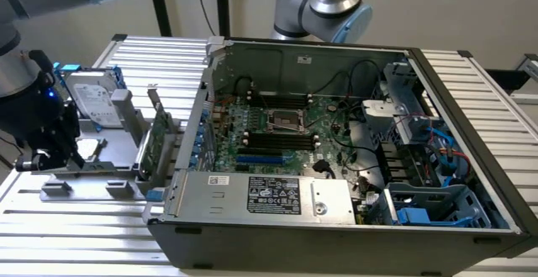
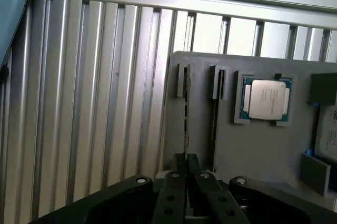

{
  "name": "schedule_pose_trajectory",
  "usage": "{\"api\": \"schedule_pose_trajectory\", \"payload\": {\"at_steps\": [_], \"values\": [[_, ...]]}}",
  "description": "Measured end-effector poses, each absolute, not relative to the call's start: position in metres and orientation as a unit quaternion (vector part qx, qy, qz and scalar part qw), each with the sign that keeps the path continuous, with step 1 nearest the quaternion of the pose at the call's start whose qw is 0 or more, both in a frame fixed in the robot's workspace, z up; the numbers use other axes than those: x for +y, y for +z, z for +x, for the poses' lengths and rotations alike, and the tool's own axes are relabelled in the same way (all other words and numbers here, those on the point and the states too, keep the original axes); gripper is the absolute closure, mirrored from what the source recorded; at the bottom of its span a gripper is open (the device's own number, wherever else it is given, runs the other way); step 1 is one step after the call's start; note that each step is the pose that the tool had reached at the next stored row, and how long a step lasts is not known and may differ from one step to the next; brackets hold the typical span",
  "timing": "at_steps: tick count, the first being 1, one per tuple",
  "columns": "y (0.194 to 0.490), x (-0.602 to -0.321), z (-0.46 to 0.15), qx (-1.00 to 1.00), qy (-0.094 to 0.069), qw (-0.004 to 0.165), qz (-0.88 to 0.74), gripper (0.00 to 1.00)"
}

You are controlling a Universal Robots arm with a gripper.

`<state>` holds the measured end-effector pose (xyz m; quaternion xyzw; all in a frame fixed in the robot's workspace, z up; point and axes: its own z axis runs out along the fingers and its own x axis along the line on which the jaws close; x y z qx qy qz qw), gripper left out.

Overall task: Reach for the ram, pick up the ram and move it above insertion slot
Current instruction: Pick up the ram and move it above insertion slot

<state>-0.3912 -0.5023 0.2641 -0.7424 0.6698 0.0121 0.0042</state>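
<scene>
Tool near tabletop edge at exterior view's left, closed tight above ram. Ram stands on edge in gray holder slot, w/ CPU further along. Open PC case at exterior view's right.

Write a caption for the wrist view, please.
Pincer closed above the ram, standing edge-on in the grey holder near a processor.

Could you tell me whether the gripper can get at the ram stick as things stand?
Probably yes: the gripper is lined up right at the ram, which stands on edge in the gray holder, with nothing between them.
</scene>
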Motion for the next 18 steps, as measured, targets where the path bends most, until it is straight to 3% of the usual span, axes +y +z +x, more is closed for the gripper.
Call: {"api": "schedule_pose_trajectory", "payload": {"at_steps": [18], "values": [[0.344,-0.502,-0.340,0.666,0.020,0.006,-0.746,0.87]]}}
